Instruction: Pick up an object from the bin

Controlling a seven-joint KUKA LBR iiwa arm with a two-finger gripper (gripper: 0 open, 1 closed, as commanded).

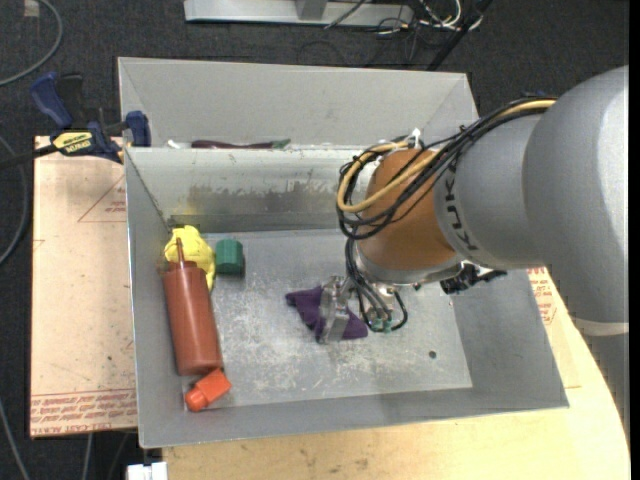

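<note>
1. The bin (420, 368) holds a red-brown bottle (192, 318), which lies lengthwise along the left wall.
2. A purple thing (308, 303), crumpled and soft-looking, lies right of the bottle and well apart from it, level with the bottle's middle.
3. The gripper (338, 316) is down on the purple thing, on the part away from the bottle. Purple shows on its bottle side and just below it.
4. I cannot tell whether the gripper is clenched or released.
5. A yellow thing (190, 248) touches the bottle's far end.
6. A green block (230, 258) sits just right of that end, beside the yellow thing.
7. An orange piece (207, 390) lies at the bottle's near end, very close to it.
8. The arm (590, 198), with its orange cover and cables, reaches in from the side opposite the bottle.
</note>
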